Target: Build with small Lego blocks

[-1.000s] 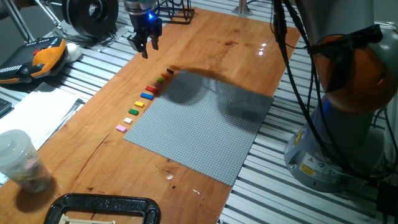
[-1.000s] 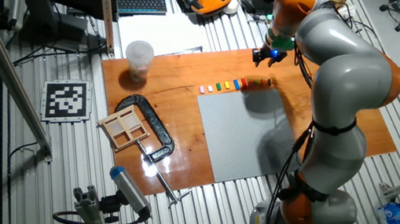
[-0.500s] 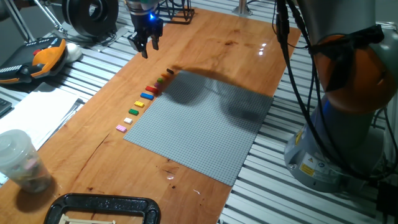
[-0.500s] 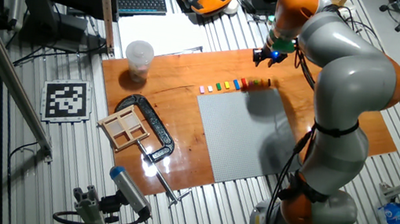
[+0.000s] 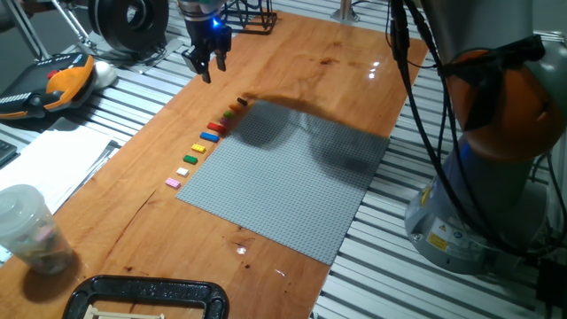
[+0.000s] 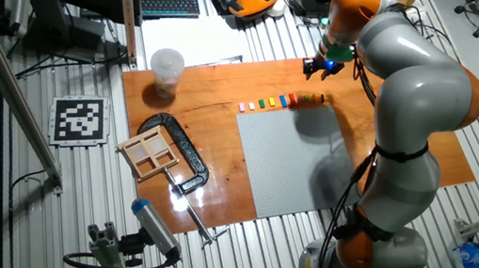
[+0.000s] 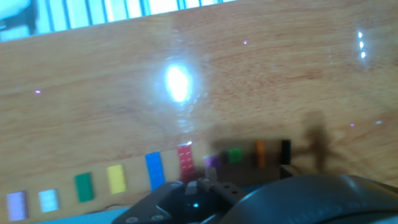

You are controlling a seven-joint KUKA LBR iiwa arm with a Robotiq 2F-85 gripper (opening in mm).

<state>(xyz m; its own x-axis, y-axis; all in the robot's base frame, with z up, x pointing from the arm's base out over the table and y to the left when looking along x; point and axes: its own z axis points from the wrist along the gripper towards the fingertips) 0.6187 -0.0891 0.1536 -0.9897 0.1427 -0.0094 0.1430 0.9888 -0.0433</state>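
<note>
Small Lego blocks (image 5: 205,140) lie in a single-file row on the wooden desk (image 5: 310,53), just beside the edge of the grey baseplate (image 5: 283,177), presumably so each can be picked singly. Pincer (image 5: 205,67) hangs above the desk, near the red and purple blocks of the row, touching nothing; its fingers look slightly parted and carry no block. No block sits on the baseplate, so building appears not yet begun.

My wooden table (image 5: 337,53) carries a large grey studded baseplate (image 5: 283,182). Along its edge runs a row of small Lego blocks (image 5: 205,142), just beside it. A clear plastic cup (image 6: 165,70) and a black clamp (image 6: 181,156) rest there too.
</note>
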